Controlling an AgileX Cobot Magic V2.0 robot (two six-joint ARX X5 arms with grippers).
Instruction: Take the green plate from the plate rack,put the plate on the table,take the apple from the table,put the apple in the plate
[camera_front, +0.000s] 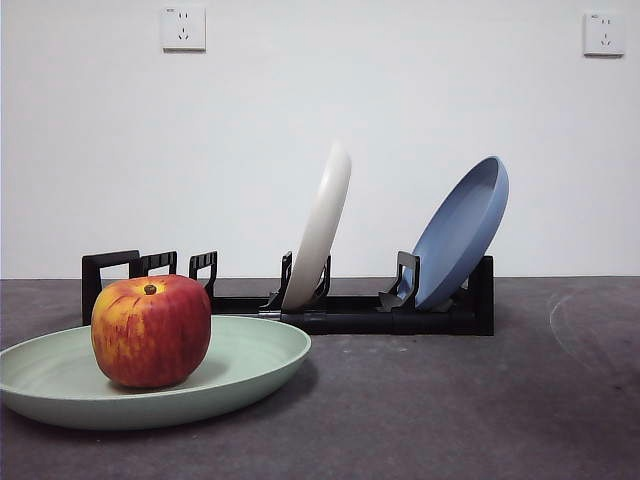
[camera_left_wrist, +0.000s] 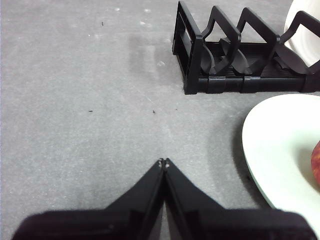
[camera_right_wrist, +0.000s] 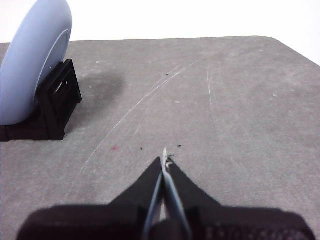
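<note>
Both grippers — left gripper (camera_left_wrist: 164, 162) and right gripper (camera_right_wrist: 165, 159) — sit closed and empty over bare table (camera_front: 480, 400). Near left, the apple (camera_front: 151, 330) rests in the green plate (camera_front: 250, 360): probably firm, smooth, rollable — best gripped across its widest part.

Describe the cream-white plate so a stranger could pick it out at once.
Find the long black plate rack standing across the dark table. Two plates stand on edge in it; the cream-white plate sits near the middle, leaning, left of the blue plate. Unlike the green plate, it is upright and holds no apple.
</note>
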